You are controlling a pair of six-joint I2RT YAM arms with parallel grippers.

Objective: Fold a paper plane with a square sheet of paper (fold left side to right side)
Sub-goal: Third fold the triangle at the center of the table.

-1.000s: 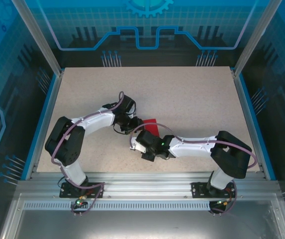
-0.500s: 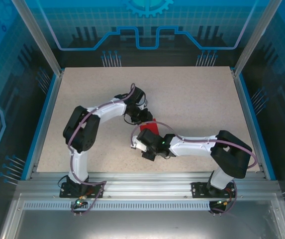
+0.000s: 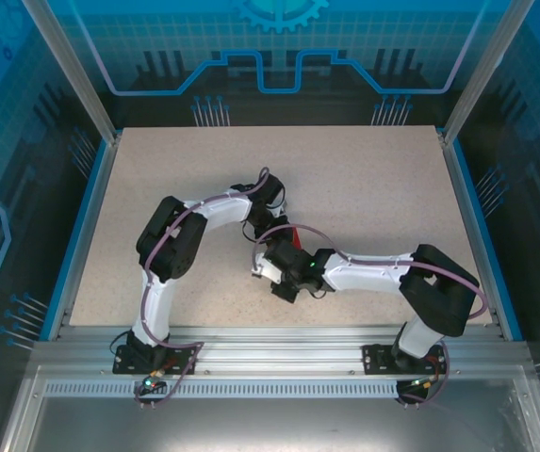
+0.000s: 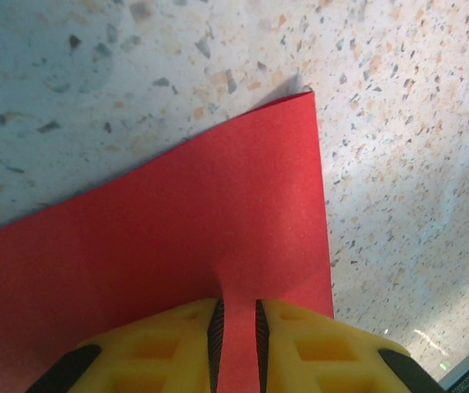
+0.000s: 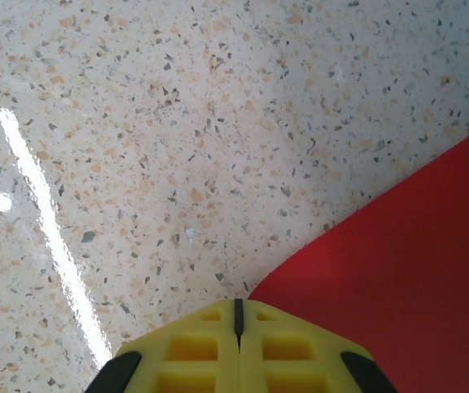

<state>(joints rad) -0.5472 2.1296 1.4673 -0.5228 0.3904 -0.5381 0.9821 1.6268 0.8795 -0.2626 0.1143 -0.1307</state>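
Tabletop (image 4: 398, 123), red sheet (image 4: 177, 229) under L fingers (image 4: 164, 344)

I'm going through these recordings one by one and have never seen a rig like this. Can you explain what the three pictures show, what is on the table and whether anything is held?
These are two robot arms bolted at the near edge of a speckled table, each ending in a two-finger gripper. The wide picture comes from a fixed camera above and behind them: the left arm is on the left, the right arm on the right. The other two pictures come from cameras on the wrists, looking past the yellow fingers. On the table lies one square sheet of paper, bright red. The left gripper is part open just over it. The right gripper is shut on the sheet's edge.
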